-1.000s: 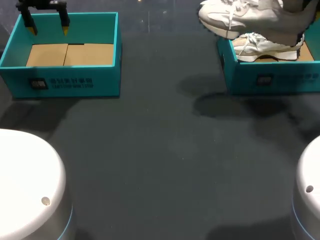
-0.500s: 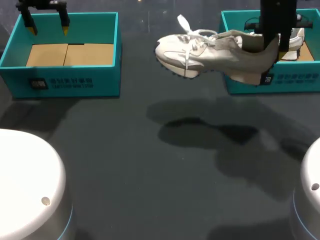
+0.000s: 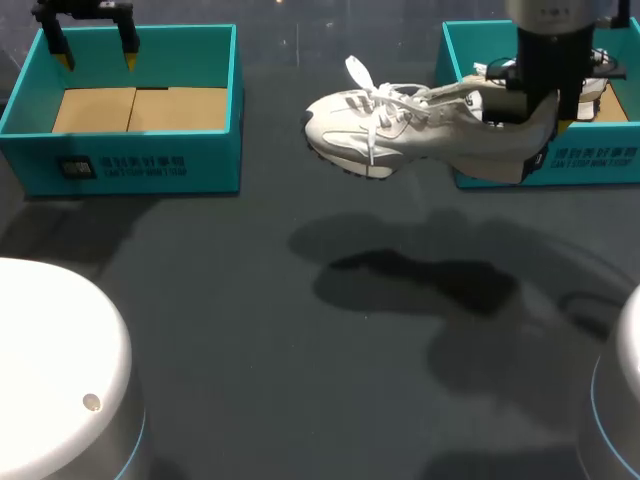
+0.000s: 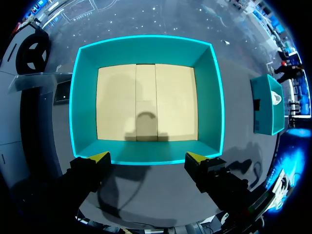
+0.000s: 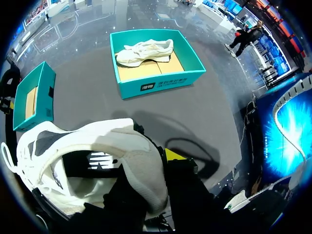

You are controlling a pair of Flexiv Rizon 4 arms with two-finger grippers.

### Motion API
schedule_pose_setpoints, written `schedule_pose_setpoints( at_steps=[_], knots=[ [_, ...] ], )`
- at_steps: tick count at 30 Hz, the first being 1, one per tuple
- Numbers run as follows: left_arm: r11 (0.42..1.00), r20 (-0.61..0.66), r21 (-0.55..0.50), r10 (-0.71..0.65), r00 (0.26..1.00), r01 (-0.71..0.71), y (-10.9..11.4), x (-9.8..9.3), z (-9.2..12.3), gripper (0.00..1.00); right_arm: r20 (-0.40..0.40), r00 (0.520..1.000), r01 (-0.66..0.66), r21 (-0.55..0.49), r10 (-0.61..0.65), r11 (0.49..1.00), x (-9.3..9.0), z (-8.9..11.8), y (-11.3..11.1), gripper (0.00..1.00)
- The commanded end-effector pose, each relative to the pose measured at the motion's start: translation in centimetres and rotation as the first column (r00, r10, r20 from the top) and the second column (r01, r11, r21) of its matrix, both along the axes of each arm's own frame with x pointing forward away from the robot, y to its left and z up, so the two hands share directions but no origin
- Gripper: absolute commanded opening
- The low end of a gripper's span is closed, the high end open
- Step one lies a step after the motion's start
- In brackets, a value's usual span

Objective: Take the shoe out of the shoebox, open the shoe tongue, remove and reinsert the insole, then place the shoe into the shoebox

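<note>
A white lace-up shoe (image 3: 420,125) hangs in the air over the dark table, toe pointing left, laces dangling. My right gripper (image 3: 537,100) is shut on its heel collar, near the front edge of the right teal shoebox (image 3: 590,160). In the right wrist view the shoe (image 5: 97,161) fills the space around the gripper (image 5: 151,168); one yellow fingertip (image 5: 174,155) shows beside the heel, the other is hidden. A second white shoe (image 5: 146,51) lies in that shoebox (image 5: 161,84). My left gripper (image 3: 97,58) stands open above the left teal box (image 3: 150,165), nothing between its fingers (image 4: 100,157).
The left teal box (image 4: 146,156) holds only a cardboard floor. The dark table (image 3: 300,350) stretches between the two boxes under the hanging shoe. White arm bases sit at the near left (image 3: 50,370) and near right (image 3: 620,400) corners.
The right arm has brought the shoe from above the right shoebox leftward over the table; in the last half second it shifted only slightly. The left arm stayed still.
</note>
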State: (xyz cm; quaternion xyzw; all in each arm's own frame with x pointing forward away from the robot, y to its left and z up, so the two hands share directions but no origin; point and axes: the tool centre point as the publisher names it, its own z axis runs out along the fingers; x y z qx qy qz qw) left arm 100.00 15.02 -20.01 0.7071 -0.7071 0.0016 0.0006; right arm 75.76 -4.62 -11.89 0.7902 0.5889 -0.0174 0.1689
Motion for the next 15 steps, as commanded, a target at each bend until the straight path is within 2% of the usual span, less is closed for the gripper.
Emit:
schedule_pose_setpoints(
  at_steps=[1,9,15],
  knots=[
    [1.0,-0.001,0.001,0.0,1.0,0.0,0.0,0.0,0.0,1.0,0.003,1.0,0.001,-0.039,-0.001,0.999,-1.6,-1.0,1.9,0.0],
    [1.0,-0.001,0.001,0.0,1.0,0.0,0.0,0.0,0.0,1.0,0.004,1.0,0.003,-0.06,-0.003,0.998,-5.7,-4.7,5.7,0.0],
    [1.0,-0.001,0.001,0.0,1.0,0.0,0.0,0.0,0.0,1.0,-0.011,1.0,-0.002,-0.103,0.001,0.995,-6.8,-7.9,8.2,0.0]
  ],
)
